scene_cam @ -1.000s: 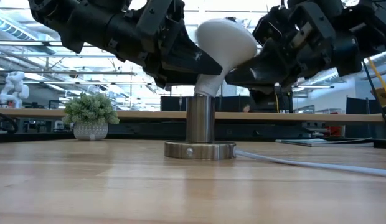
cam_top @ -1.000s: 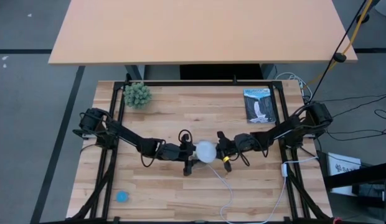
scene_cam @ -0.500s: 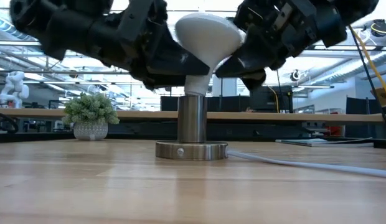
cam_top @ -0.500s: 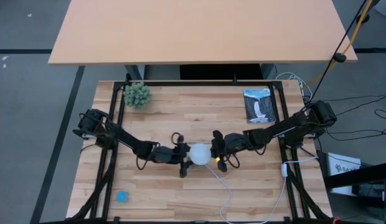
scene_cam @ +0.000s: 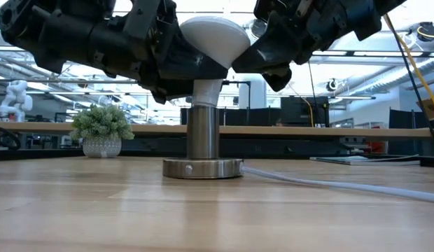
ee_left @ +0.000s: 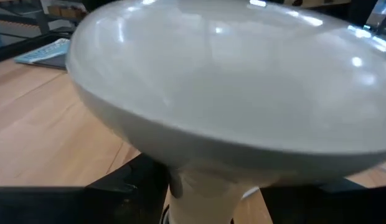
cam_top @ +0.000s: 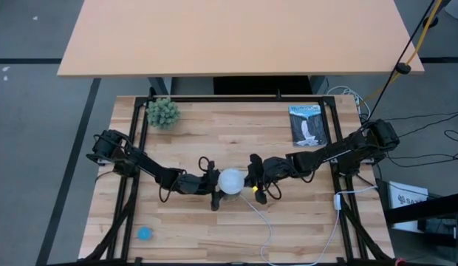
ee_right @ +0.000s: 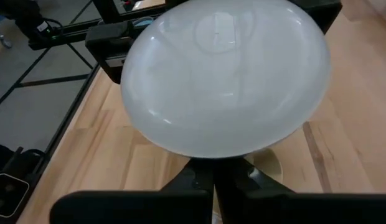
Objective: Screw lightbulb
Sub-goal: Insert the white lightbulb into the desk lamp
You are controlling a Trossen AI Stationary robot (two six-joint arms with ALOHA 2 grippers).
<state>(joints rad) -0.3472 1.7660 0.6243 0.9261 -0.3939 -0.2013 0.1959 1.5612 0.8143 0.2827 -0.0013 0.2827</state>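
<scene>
Lightbulb (scene_cam: pixel 205 42): white, wide dome on top, narrowing neck, standing upright w/ base seated in steel socket post (scene_cam: pixel 203 133) near mid-table, slightly twd front edge. Prob light, hollow, thin-walled — fragile, cracks if squeezed hard; smooth glossy dome likely slippery. Best hold judged at neck just under dome, where taper gives fingers a ledge; dome too broad and slick, screw base already hidden in socket.

Left gripper (scene_cam: pixel 176 66) at bulb from left side in high view, dark fingers (ee_left: pixel 127 180) lying vs neck below dome; looks closed lightly round neck, though exact contact partly hidden by dome. Right gripper (scene_cam: pixel 262 52) from opposite side, fingers (ee_right: pixel 202 180) pressed together in wrist view, tips tucked under dome rim at neck; whether truly pinching neck or just touching — hard to tell.

Socket on round metal base disc (scene_cam: pixel 202 168), flat on wooden table (cam_top: pixel 192 140); white cord (scene_cam: pixel 322 183) trailing off twd front-right edge. Farther off: small potted plant (cam_top: pixel 163 112) at back-left, booklet (cam_top: pixel 308 125) back-right, blue disc (cam_top: pixel 145 233) front-left corner
</scene>
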